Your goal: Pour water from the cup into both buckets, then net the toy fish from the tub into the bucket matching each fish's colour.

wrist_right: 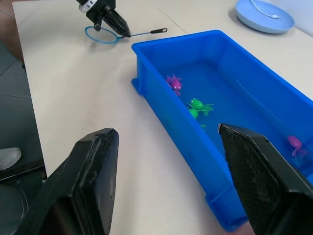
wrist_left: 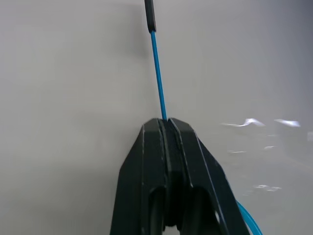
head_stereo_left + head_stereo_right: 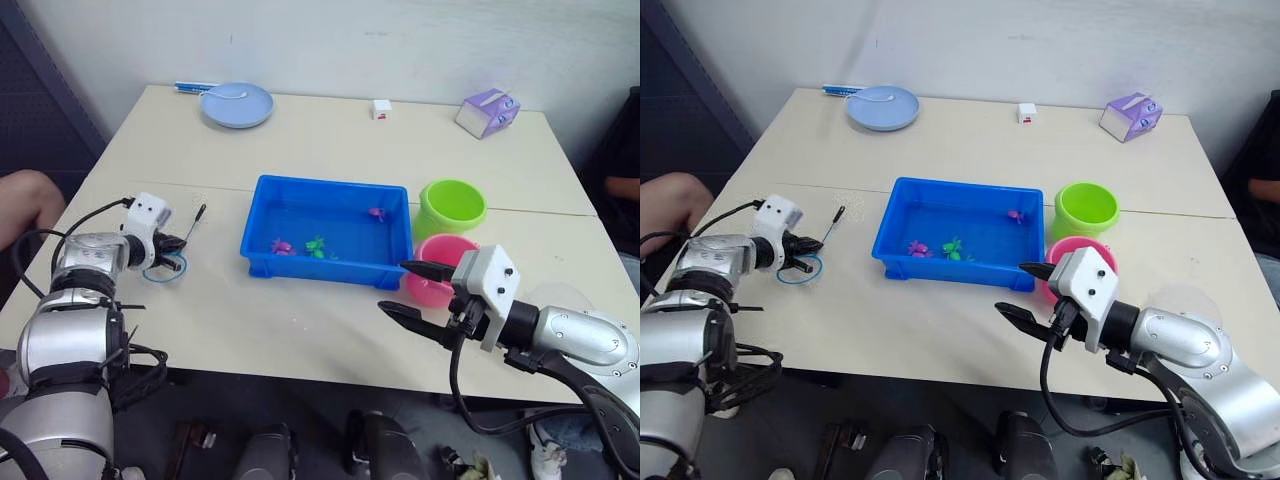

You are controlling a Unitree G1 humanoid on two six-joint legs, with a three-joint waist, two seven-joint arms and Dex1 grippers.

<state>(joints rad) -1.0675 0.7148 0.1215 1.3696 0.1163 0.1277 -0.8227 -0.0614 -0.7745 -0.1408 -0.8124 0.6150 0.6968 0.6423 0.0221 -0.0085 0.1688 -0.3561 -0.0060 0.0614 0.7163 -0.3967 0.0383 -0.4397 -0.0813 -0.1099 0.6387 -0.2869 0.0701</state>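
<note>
On table, left claw [image 3: 176,243] seemingly pinching net [image 1: 104,35].

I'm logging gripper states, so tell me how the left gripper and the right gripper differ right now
The left gripper is shut on the net, at the thin handle, low on the table. The right gripper is open wide, holding nothing, near the blue tub. Both have two black fingers.

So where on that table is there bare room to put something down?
Bare patches: the near edge between the left gripper and right gripper, in front of the tub; also the far middle between plate and purple box. Crowded: the buckets beside the tub's right end.
</note>
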